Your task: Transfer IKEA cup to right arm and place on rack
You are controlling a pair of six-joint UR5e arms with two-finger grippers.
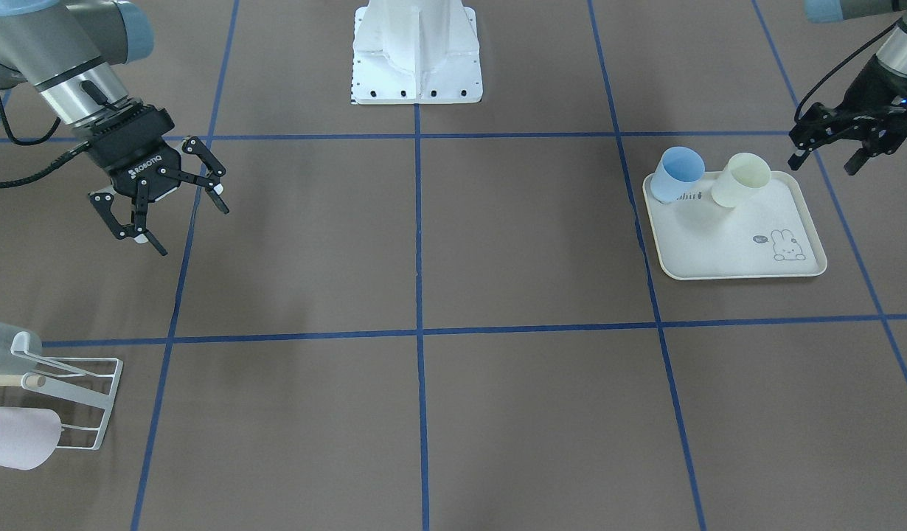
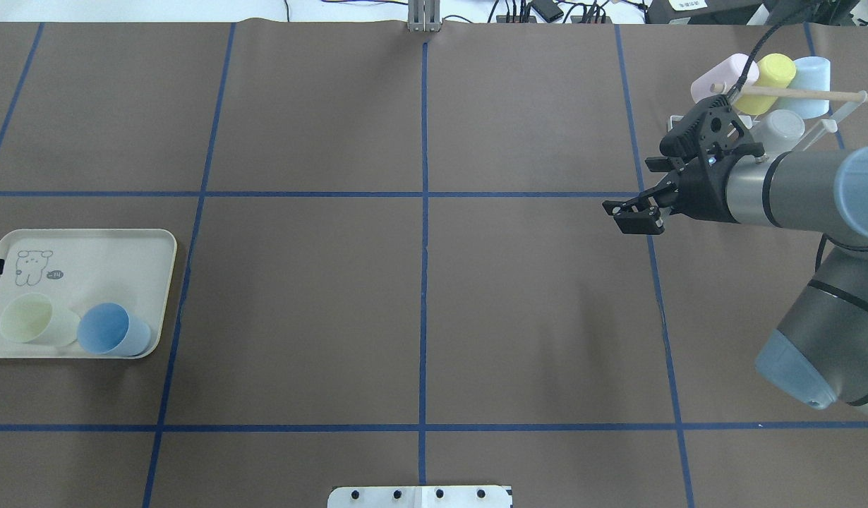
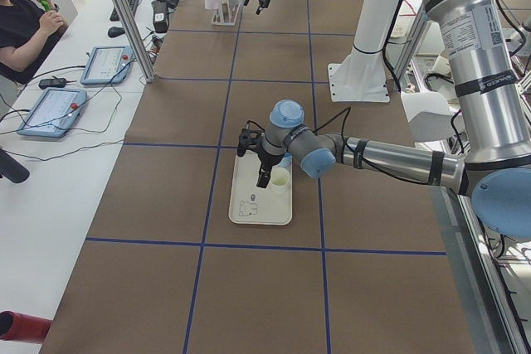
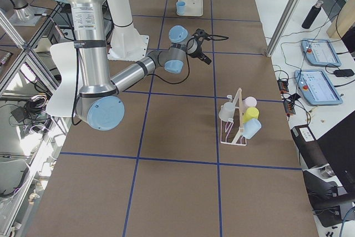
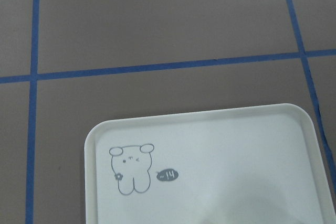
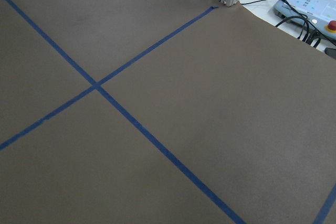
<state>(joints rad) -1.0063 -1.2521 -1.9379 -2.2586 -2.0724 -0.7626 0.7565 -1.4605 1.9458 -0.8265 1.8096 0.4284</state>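
Note:
Two cups stand mouth-up on the cream rabbit-print tray [image 1: 726,247]: a blue cup [image 1: 678,175] and a pale yellow cup [image 1: 739,179]. In the overhead view the blue cup [image 2: 109,329] is right of the pale yellow cup [image 2: 32,321]. My left gripper [image 1: 824,161] hovers open and empty just beyond the tray's corner, next to the pale yellow cup. Far across the table, my right gripper [image 1: 193,230] is open and holds nothing. The white wire rack [image 2: 822,123] with its wooden dowel [image 2: 794,92] stands beyond the right gripper [image 2: 633,215]. The left wrist view shows only the tray [image 5: 236,182].
The rack [image 4: 236,123] carries several cups, pink, yellow, light blue and white. The robot's white base [image 1: 416,55] sits at the table's middle edge. Blue tape lines [image 6: 131,119] grid the brown mat. A person sits at a side desk [image 3: 75,89] with tablets.

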